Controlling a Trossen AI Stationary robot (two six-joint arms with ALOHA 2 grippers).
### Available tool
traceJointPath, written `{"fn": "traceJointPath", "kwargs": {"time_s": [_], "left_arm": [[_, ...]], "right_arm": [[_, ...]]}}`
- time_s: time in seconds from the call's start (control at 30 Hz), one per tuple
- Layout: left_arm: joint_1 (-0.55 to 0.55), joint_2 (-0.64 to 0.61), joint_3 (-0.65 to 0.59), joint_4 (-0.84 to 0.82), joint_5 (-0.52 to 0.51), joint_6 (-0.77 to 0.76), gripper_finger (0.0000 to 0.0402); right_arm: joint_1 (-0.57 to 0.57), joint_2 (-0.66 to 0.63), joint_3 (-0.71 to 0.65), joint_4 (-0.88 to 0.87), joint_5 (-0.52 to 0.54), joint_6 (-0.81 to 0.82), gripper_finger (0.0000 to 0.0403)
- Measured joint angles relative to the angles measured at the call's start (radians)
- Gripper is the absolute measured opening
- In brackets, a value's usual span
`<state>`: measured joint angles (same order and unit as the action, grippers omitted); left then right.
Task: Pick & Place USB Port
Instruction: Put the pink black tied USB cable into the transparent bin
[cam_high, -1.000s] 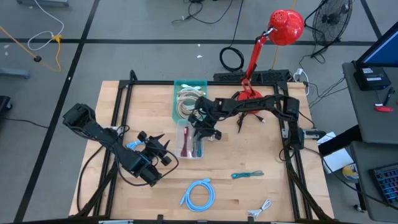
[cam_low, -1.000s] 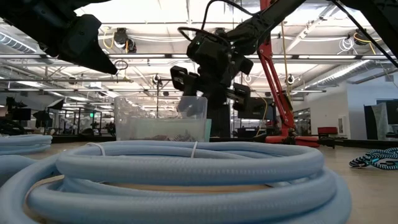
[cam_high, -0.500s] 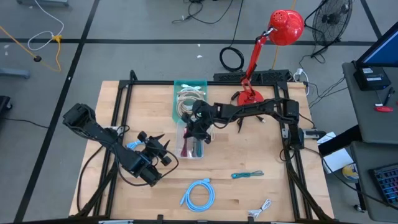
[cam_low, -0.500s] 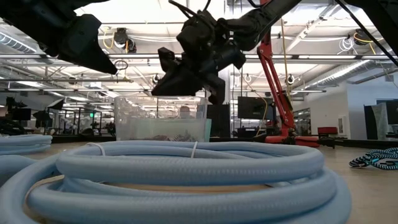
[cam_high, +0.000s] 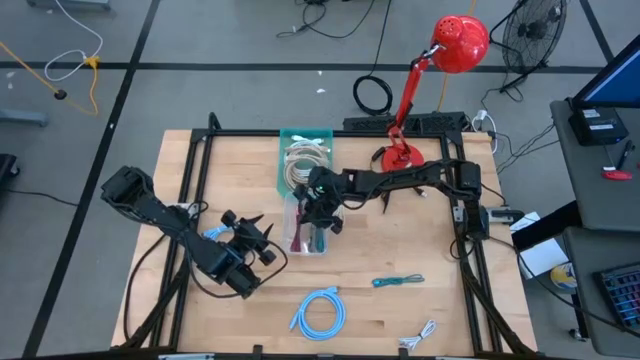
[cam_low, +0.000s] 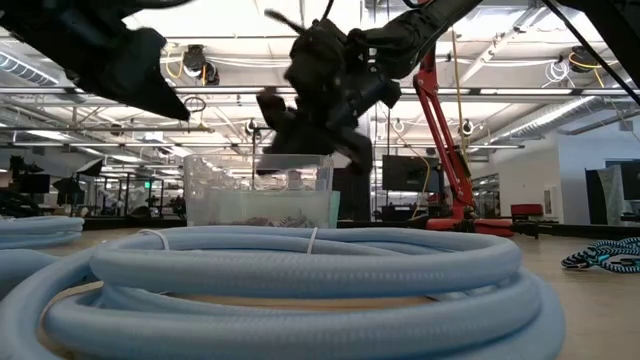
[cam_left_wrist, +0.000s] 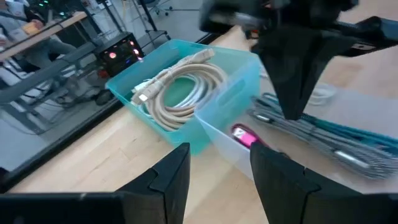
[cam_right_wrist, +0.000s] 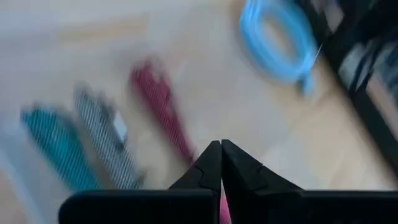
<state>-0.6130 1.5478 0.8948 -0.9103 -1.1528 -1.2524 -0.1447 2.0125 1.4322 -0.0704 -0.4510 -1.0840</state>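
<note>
right hand (cam_low: 318, 88) motion-blurred, clear bin (cam_high: 308, 228) contents blurred

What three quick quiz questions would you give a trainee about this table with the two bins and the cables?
1. True or false: the right gripper is above the clear bin.
2. What lies in the teal bin? A: a beige coiled cable. B: a pair of scissors. C: a cup.
3. Fill in: the gripper with its fingers apart is the ___ gripper.
Key: 1 true; 2 A; 3 left, the left gripper.
</note>
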Motion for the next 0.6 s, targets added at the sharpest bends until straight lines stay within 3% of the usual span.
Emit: {"fn": "traceJointPath", "kwargs": {"time_s": [0.07, 0.17, 0.33, 0.43, 0.6], "left_arm": [[0.030, -0.001, 0.001, -0.001, 0.011, 0.044, 0.0172], [0.117, -0.032, 0.013, 0.004, 0.111, 0.173, 0.0160], [0.312, -0.128, 0.016, 0.225, 0.341, 0.521, 0.0073], [0.392, -0.171, 0.016, 0.398, 0.515, 0.765, 0.0013], [0.521, -0.195, 0.017, 0.550, 0.914, 1.046, 0.0003]], "right_arm": [[0.008, -0.008, 0.000, -0.095, 0.084, 0.003, 0.0000], [0.040, -0.074, -0.003, -0.239, 0.204, 0.036, 0.0000], [0.143, -0.235, -0.077, -0.324, 0.389, 0.154, 0.0000], [0.219, -0.388, -0.210, -0.303, 0.450, 0.198, 0.0000], [0.366, -0.699, -0.511, -0.156, 0.675, 0.273, 0.0000]]}}
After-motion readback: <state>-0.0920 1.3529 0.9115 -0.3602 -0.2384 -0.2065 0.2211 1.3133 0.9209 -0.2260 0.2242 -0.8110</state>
